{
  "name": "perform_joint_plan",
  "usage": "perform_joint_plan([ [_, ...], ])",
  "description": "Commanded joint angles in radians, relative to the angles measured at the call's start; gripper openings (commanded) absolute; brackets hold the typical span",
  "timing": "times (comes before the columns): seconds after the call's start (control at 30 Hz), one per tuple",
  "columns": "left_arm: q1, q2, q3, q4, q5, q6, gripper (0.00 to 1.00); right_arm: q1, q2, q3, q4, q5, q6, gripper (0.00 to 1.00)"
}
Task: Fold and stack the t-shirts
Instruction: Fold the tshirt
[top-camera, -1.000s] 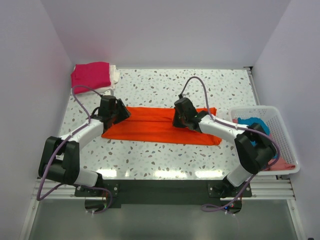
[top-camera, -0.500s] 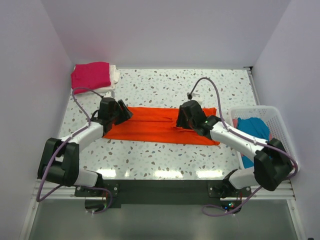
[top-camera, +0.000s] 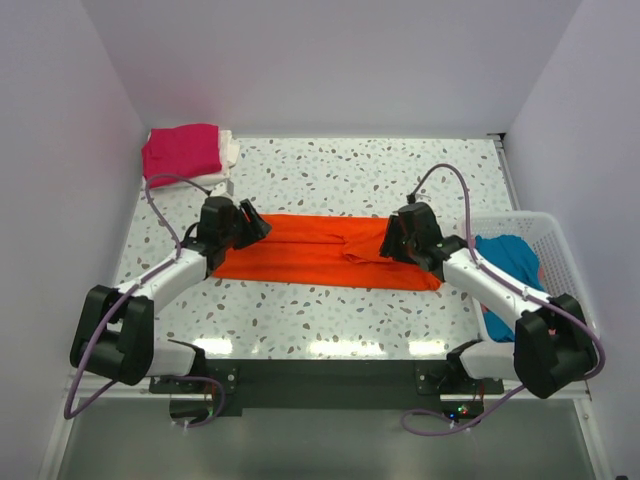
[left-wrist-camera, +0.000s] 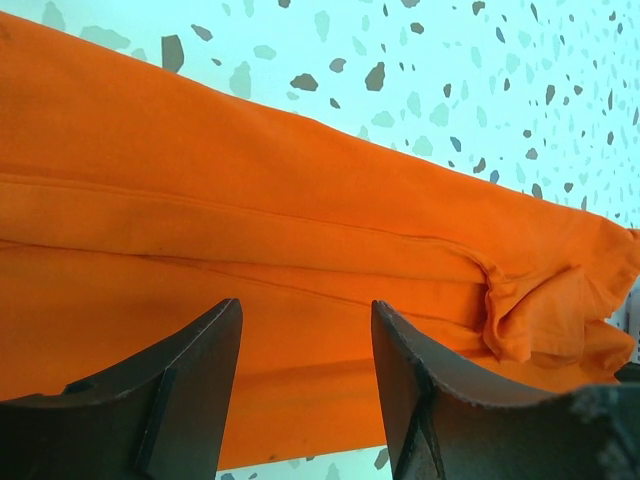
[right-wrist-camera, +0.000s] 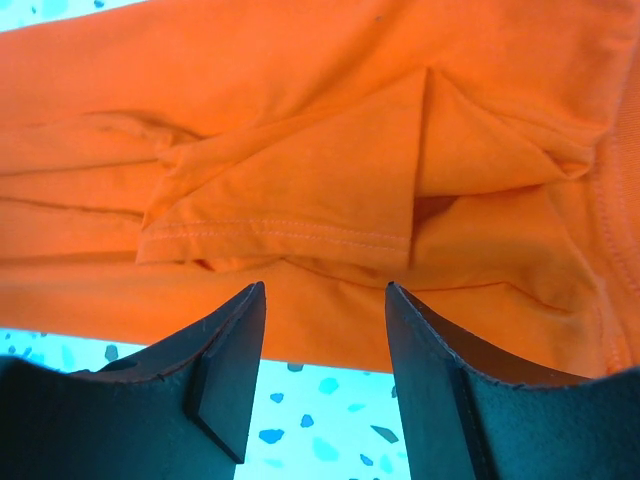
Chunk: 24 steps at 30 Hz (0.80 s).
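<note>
The orange t-shirt (top-camera: 310, 250) lies flat on the speckled table as a long folded strip, with a small bunched fold (right-wrist-camera: 290, 200) near its right end. My left gripper (top-camera: 260, 226) hovers open over the strip's left end, nothing between its fingers (left-wrist-camera: 200, 370). My right gripper (top-camera: 390, 240) stands open above the strip's right part, by its near edge (right-wrist-camera: 325, 287), and holds nothing. In the left wrist view the orange t-shirt (left-wrist-camera: 250, 180) fills most of the frame. A folded magenta t-shirt (top-camera: 180, 150) rests on a white one (top-camera: 229, 150) at the back left corner.
A white slatted basket (top-camera: 560, 250) sits at the right table edge with a teal t-shirt (top-camera: 505, 255) inside. The right arm's forearm crosses the basket's near left side. White walls close in the table on three sides.
The right gripper has opened, let go of the orange t-shirt, and moved right along the strip. The left gripper has shifted slightly right and stayed open.
</note>
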Motion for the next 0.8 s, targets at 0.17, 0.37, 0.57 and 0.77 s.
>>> perform_joint_plan([
  [0.17,-0.031,-0.031,0.037,0.030,0.005,-0.006,0.59,-0.023,0.002,-0.023,0.078,-0.095,-0.019,0.56],
  [0.37,-0.031,-0.038,0.049,0.006,-0.015,0.005,0.60,-0.035,0.015,-0.049,0.121,-0.120,0.000,0.56],
  [0.57,-0.031,-0.045,0.056,-0.014,-0.019,0.013,0.60,-0.052,0.029,-0.069,0.155,-0.123,0.009,0.56],
  [0.77,-0.031,-0.051,0.074,-0.032,-0.026,0.022,0.60,-0.072,0.048,-0.089,0.193,-0.126,0.020,0.55],
])
